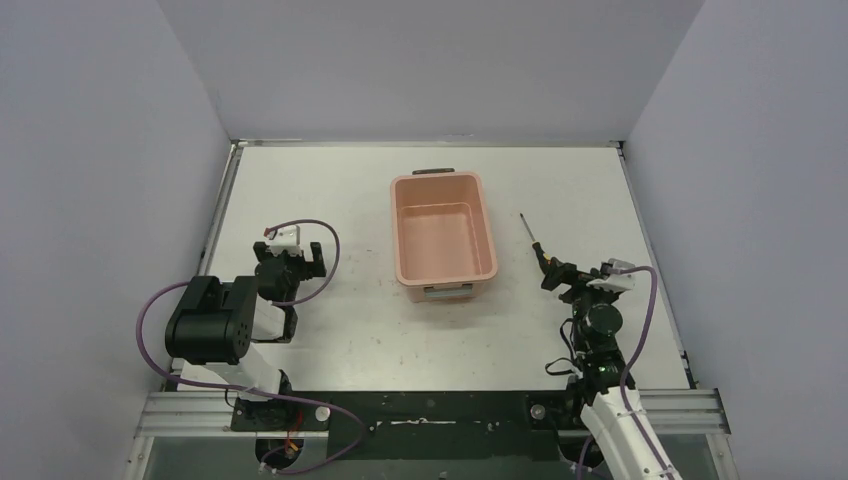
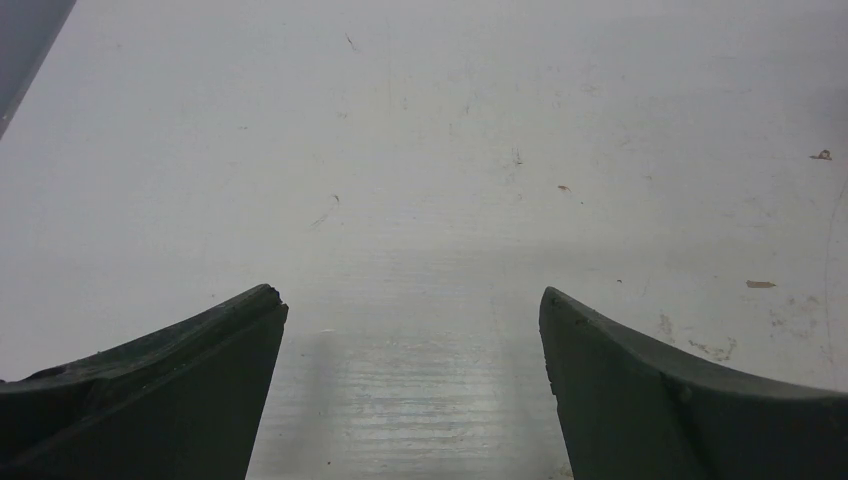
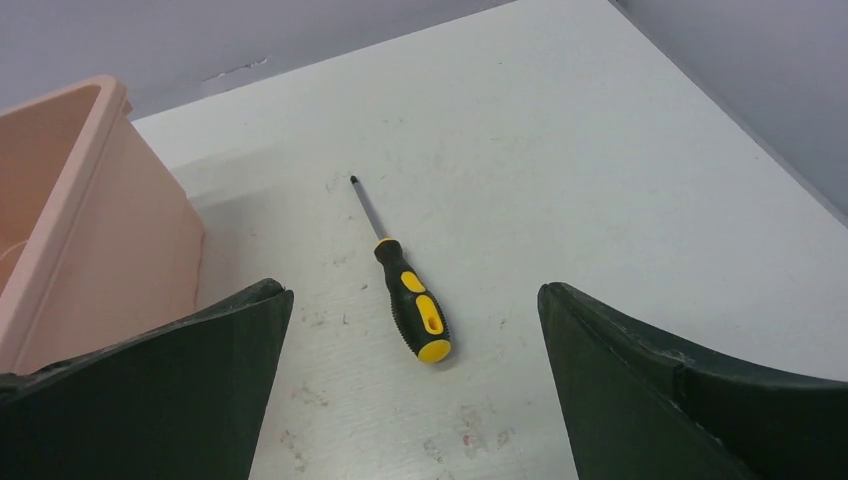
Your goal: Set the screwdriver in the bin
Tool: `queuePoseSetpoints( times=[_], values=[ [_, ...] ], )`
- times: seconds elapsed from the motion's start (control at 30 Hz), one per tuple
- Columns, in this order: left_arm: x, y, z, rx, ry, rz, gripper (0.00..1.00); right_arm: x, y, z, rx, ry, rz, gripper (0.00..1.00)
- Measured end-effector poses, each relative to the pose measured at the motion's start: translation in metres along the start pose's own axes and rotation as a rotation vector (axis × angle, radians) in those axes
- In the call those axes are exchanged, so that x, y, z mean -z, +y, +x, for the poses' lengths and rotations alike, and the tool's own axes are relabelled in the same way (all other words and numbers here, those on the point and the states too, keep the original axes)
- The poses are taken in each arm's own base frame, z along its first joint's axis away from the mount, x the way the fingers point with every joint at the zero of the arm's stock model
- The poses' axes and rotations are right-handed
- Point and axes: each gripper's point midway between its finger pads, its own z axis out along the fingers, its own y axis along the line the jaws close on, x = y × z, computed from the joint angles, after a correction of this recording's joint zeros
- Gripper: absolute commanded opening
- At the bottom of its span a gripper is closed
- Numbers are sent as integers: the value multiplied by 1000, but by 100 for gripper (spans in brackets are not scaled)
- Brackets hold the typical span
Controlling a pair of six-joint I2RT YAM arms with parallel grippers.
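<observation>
Bare white tabletop [image 3: 600,150] rings the small black-and-yellow screwdriver [image 3: 412,305]; the salmon-pink rectangular plastic tub [image 3: 110,230] walls off its left side.

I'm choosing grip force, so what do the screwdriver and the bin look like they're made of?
The screwdriver: thin dark shaft with a dull sheen, likely metal; handle moulded in black and yellow, mostly matte, probably plastic or rubber.
The bin: salmon-pink, with smooth, softly glossy one-piece walls and a raised rim, apparently moulded plastic.

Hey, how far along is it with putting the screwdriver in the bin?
Nothing is done yet: the screwdriver lies on the table, right of the empty bin. In hand: the right gripper, open, is lined up on its handle. Still to do: grasp, lift, carry over, release. The left gripper sits open.
</observation>
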Motion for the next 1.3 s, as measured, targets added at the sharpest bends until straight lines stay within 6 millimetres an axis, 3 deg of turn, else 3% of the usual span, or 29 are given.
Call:
queuePoseSetpoints(
  times=[0.13, 0.27, 0.37, 0.5, 0.57, 0.63, 0.8, 0.97, 1.07, 1.3],
  values=[
    [0, 0, 0, 0, 0, 0, 97, -3, 4, -8, 25, 29, -5, 100],
    [0, 0, 0, 0, 0, 0, 97, -16, 16, -41, 46, 41, 1, 100],
    [0, 0, 0, 0, 0, 0, 97, -40, 25, -70, 76, 102, 44, 100],
    [0, 0, 0, 0, 0, 0, 97, -86, 32, -83, 142, 276, 97, 100],
    [0, 0, 0, 0, 0, 0, 97, -110, 35, -70, 175, 388, 95, 100],
    [0, 0, 0, 0, 0, 0, 97, -119, 33, -43, 203, 498, 86, 100],
    [0, 0, 0, 0, 0, 0, 97, -106, 17, 42, 259, 817, 75, 99],
    [0, 0, 0, 0, 0, 0, 97, -93, 10, 93, 278, 1005, 47, 88],
    [0, 0, 0, 0, 0, 0, 97, -89, 9, 107, 282, 1054, 31, 70],
    [0, 0, 0, 0, 0, 0, 97, -86, 4, 125, 303, 1109, 25, 8]
  ],
)
